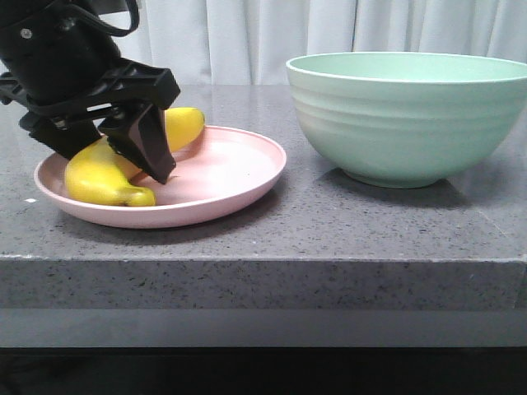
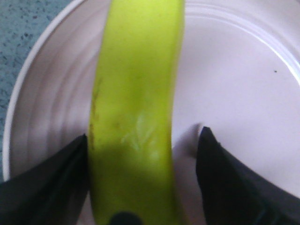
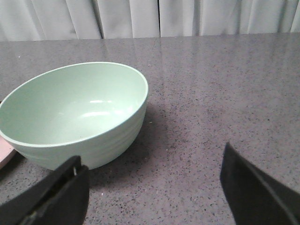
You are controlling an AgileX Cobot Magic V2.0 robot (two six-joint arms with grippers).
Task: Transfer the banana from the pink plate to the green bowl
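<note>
Banana on pink plate (bowl apparently empty).

The curved bright yellow banana lies on a shallow pale pink plate; the deep ridged bowl is mint green; the black left claw; grey speckled stone bench; pale grey-white pleated curtain.

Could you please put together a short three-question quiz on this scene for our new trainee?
1. True or false: the banana already lies in the green bowl.
2. Which gripper straddles the banana: A) left gripper B) right gripper C) neither?
3. Fill in: the right wrist view shows the inside of the bowl to be ____.

Key:
1. False; it still lies on the pink plate.
2. A; one finger touches the banana, the other shows a gap, so the jaws are open around it.
3. Empty.
</note>
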